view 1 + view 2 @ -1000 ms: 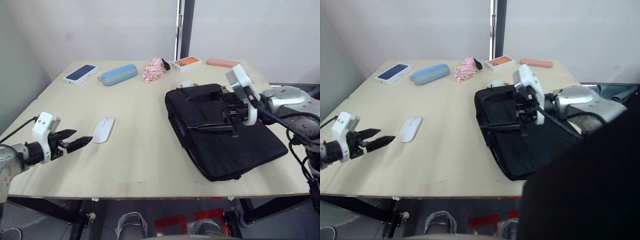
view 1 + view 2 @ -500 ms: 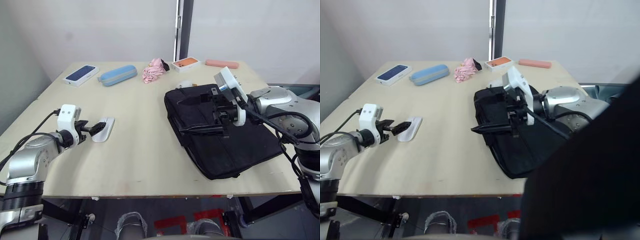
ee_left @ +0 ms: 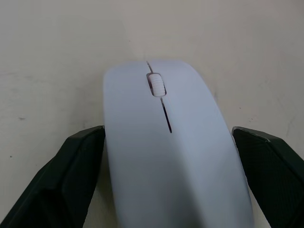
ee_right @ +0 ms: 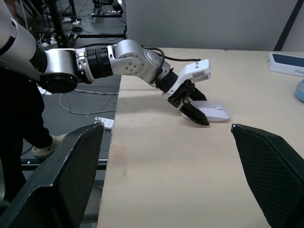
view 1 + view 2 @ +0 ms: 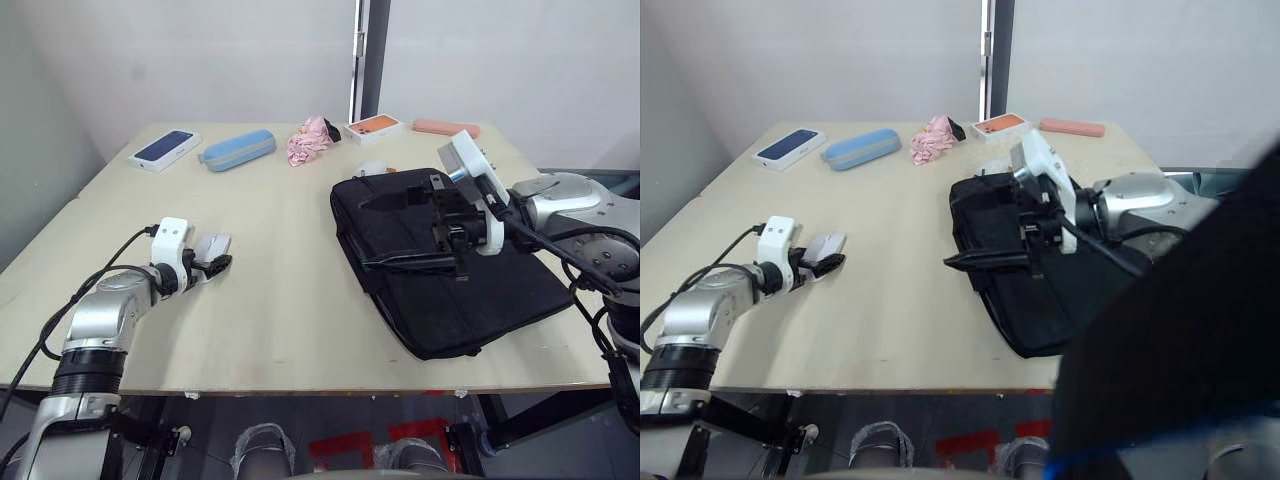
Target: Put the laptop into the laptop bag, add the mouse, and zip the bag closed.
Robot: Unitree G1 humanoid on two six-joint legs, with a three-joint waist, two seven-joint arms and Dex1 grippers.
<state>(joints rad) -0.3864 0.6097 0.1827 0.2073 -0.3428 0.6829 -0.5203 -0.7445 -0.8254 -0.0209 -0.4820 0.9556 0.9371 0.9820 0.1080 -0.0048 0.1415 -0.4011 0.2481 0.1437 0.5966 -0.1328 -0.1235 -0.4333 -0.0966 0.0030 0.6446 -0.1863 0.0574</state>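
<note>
The white mouse lies flat on the table's left side. My left gripper is open, and in the left wrist view its fingers stand on either side of the mouse. The black laptop bag lies on the right half of the table. Above its rear part my right gripper is open with nothing between its fingers and points toward the left arm. The right wrist view takes in the mouse and the left gripper across the table. The laptop is hidden or out of view.
Along the far edge lie a dark-blue phone box, a blue oblong case, a pink crumpled cloth, an orange-topped box and a flat pink item. A small white object sits just behind the bag.
My left gripper has moved forward from short of the mouse until its fingers straddle it. The right gripper has stayed over the bag with only a small shift.
</note>
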